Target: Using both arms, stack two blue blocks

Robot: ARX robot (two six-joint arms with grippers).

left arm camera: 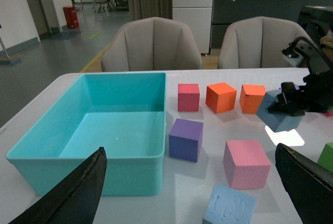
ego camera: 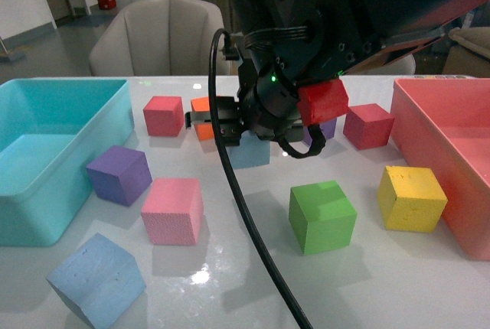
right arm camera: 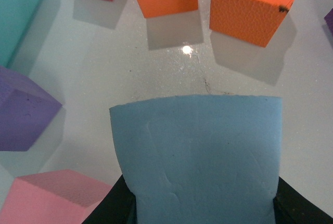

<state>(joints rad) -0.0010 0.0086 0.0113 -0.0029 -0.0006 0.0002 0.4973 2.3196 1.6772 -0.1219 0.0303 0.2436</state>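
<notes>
My right gripper [ego camera: 236, 139] is shut on one blue block [ego camera: 251, 153], holding it just over the table at mid-table. In the right wrist view this blue block [right arm camera: 197, 151] fills the lower middle between the black fingers [right arm camera: 117, 209]. The left wrist view shows the same held blue block [left arm camera: 278, 115] at far right under the right gripper [left arm camera: 291, 104]. The second blue block [ego camera: 97, 279] lies tilted at the table's near left corner. My left gripper [left arm camera: 190, 153] is open above the near table edge, with that blue block [left arm camera: 229, 206] below, between its fingers [left arm camera: 86, 187].
A turquoise bin [ego camera: 46, 153] stands at left and a pink bin [ego camera: 452, 138] at right. Purple [ego camera: 119, 174], pink [ego camera: 173, 210], green [ego camera: 321, 216], yellow [ego camera: 411, 197], red [ego camera: 163, 115] and orange [left arm camera: 220, 97] cubes are scattered around. A black cable [ego camera: 245, 214] crosses the middle.
</notes>
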